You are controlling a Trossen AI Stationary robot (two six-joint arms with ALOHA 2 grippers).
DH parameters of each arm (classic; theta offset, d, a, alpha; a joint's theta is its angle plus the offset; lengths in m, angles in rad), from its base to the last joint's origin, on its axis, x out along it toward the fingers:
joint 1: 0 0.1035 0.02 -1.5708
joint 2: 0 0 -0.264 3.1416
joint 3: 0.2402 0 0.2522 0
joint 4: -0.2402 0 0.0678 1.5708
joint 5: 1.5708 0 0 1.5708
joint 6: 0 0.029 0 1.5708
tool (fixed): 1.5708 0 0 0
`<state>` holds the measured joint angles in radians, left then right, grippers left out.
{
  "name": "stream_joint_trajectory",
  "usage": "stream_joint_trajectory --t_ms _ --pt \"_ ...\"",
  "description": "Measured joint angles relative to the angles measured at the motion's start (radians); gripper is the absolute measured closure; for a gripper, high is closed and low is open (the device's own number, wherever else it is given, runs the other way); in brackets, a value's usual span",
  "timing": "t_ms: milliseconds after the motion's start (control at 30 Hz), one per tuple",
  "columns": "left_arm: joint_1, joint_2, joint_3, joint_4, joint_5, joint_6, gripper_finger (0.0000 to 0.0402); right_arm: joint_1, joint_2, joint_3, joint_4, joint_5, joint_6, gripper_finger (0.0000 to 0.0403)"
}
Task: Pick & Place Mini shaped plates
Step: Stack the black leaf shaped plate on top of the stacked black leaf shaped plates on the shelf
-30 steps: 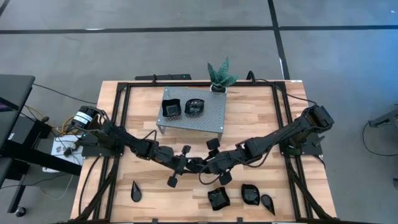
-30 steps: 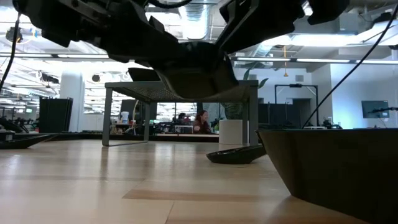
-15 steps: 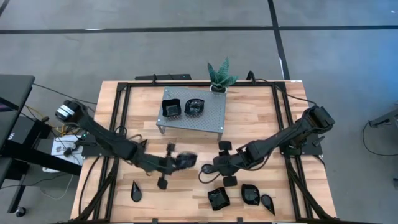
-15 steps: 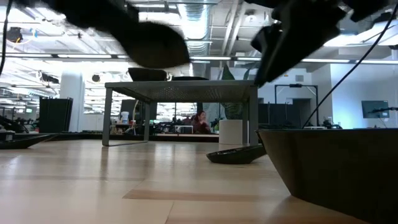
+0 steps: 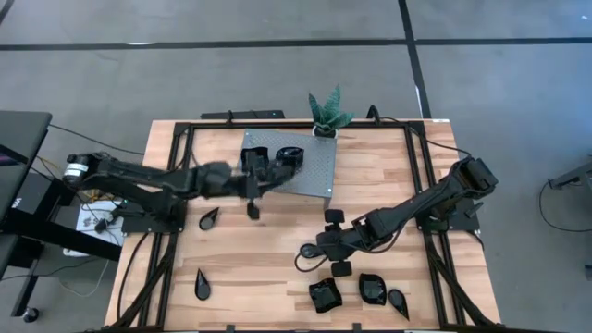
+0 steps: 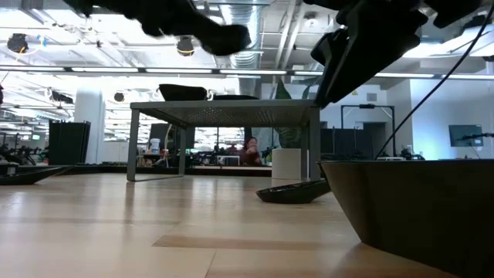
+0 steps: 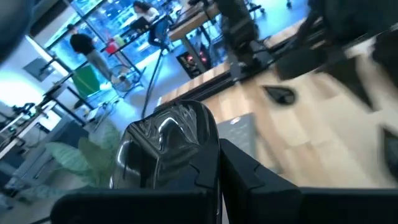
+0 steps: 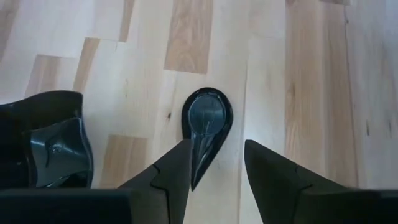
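Note:
My left gripper [image 5: 264, 172] reaches from the table's left over the perforated metal stand [image 5: 310, 176] and is shut on a roundish glossy black mini plate [image 7: 165, 146]. In the low view that plate [image 6: 224, 35] is well above the stand top [image 6: 224, 106]. A roundish dish [image 5: 289, 157] rests on the stand. My right gripper [image 5: 324, 245] hovers open over the table's middle. In its wrist view its fingers stand on either side of a teardrop plate [image 8: 206, 121] lying flat on the wood. Two more teardrop plates [image 5: 209, 217] [image 5: 202, 282] lie to the left. My left gripper pinches the roundish plate between its two fingers; one finger [image 7: 249, 171] lies against the plate's side [image 7: 208, 155]. It comes roughly level from the table's left. The plate is lifted clear, above the stand.
A square dish [image 5: 324, 294], another dish [image 5: 373, 289] and a teardrop plate [image 5: 398, 301] sit near the table's near right edge. A potted plant [image 5: 328, 111] stands behind the stand. A black frame rail [image 5: 180, 185] rings the tabletop. Bare wood lies left of the middle.
My left gripper, carrying the roundish plate, has left the right gripper at the table's middle. It swung up and toward the far edge to above the stand. My right gripper drew back slightly toward the right and then kept still.

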<state>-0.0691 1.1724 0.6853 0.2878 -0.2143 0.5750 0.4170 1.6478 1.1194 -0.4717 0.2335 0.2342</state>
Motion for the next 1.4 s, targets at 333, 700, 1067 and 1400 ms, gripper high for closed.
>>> stream_joint_trajectory --t_ms 333,700,1067,1400 --pt "0.195 0.140 0.000 0.088 0.186 0.022 0.0391 -0.030 0.000 0.000 0.001 0.000 0.001 0.0260" --pt "0.254 0.185 0.000 0.129 0.147 0.023 0.0382 -0.034 0.000 0.000 0.001 0.000 0.003 0.0263" --pt "0.260 0.190 0.000 0.133 0.147 0.023 0.0354 -0.034 0.000 0.000 0.001 0.000 0.003 0.0266" --pt "0.220 0.215 -0.001 0.134 0.063 0.043 0.0308 -0.034 0.000 0.000 0.002 0.000 0.000 0.0265"
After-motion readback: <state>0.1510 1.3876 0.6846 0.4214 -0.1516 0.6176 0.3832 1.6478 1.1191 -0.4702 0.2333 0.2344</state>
